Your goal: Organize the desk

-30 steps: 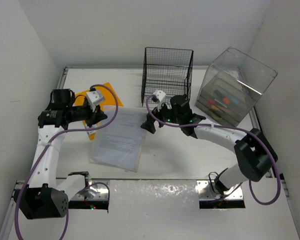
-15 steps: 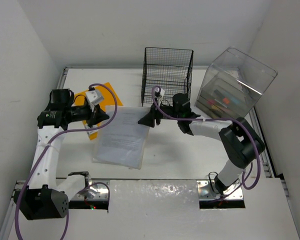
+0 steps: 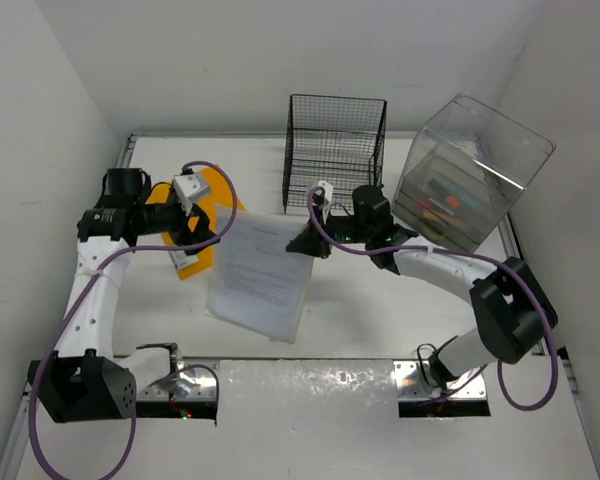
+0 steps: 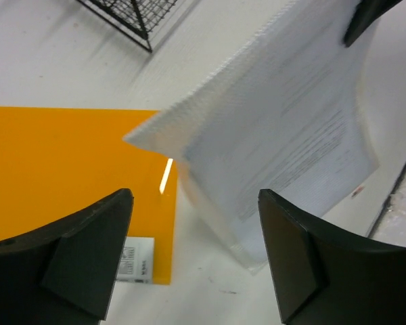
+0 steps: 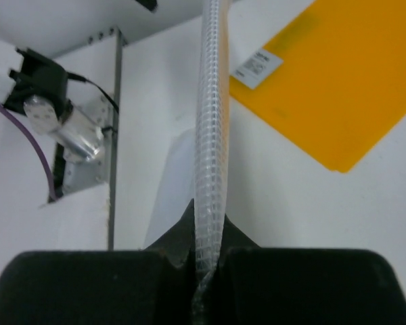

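Right gripper point(image 3: 302, 243) is clamped on the far right corner of the clear plastic sleeve of printed pages point(image 3: 265, 275). Left gripper point(image 3: 200, 236) has its jaws apart and holds nothing, just beside the sleeve's left edge. My read: the right arm alone has the sleeve, and the step is regripping it with the left gripper above the flat matte-white desk point(image 3: 380, 310), probably to take it toward the black wire-mesh rack point(image 3: 335, 150) behind it. The desk lies under everything, with the arms bolted at its near side. You're on a one-corner pinch of a floppy sheet, so hold it steady, and don't twist the wrist until the left gripper has it too. Bring the left arm in to the sleeve's top edge slowly so the open fingers can't snag the raised corner. Watch the glossy orange flat sheet point(image 3: 216, 186) partly beneath the sleeve's left edge; it could slide along. The top camera gives layout, including the clear plastic drawer box point(image 3: 470, 180) at far right, but can't confirm the pinch. Right wrist does: sleeve point(image 5: 210, 135) edge-on, running straight into the shut jaws of the right gripper point(image 5: 207, 261), with the orange sheet point(image 5: 345, 81) and its white barcode label point(image 5: 257, 64) beyond. Only left wrist shows the left gripper point(image 4: 194, 203) empty and the sleeve's point(image 4: 291, 135) near corner raised clear of the orange sheet point(image 4: 68, 162).
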{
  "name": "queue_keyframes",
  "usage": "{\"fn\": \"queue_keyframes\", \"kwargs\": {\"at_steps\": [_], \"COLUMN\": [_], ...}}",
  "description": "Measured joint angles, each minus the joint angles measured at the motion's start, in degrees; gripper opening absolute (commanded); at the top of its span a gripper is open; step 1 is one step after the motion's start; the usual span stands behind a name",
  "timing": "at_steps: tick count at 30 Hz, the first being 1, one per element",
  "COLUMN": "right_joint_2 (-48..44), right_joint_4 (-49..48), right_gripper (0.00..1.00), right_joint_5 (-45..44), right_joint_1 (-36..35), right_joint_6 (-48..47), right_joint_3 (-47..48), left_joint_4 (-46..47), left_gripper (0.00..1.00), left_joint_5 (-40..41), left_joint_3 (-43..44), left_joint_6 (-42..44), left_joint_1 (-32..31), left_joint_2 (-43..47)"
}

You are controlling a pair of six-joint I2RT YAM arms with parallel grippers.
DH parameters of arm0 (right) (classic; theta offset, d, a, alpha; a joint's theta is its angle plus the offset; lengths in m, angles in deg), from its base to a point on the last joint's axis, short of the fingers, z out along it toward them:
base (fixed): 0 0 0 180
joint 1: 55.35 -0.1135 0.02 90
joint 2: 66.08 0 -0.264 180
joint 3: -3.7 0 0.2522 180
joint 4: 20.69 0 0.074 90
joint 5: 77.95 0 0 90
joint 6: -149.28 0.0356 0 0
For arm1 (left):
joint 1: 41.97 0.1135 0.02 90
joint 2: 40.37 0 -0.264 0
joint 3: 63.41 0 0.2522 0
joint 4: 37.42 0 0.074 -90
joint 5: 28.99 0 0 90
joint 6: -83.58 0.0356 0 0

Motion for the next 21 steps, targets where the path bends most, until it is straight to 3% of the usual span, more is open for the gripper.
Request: {"fn": "queue_keyframes", "kwargs": {"at_steps": [4,7,12,15,21], "right_joint_2": [-2.5,-3.5,-4.5,-5.6,-7.7], "right_joint_4": [10.0,15.0,21.7,23.7,26.2], "right_gripper": [0.00,0.00,0.00,0.00,0.00], "right_joint_5": [-1.9,-3.1,-4.9,-5.7,-6.1], "right_joint_1": [0.0,0.0,-0.1,-0.3,-0.7], "right_joint_6": [-6.8,-10.6,-14.8,-16.3,-18.0], "right_joint_3": [2.7,4.5,7.6,8.2,8.3], "left_joint_4": [-1.7,-0.5,-0.1,-1.5,-1.8], "left_gripper": [0.93,0.97,0.98,0.98,0.98], "left_joint_5": [3.1,6.2,11.1,13.9,17.1], "left_joint_3": [6.6,12.7,17.2,18.6,16.8], "left_joint_6": [1.1,1.3,2.0,2.4,3.5], "left_joint_1": [-1.0,-6.6,-22.7,-29.1,-32.0], "left_joint_2": [-0.3,0.0,-0.8,-4.3,-10.3]}}
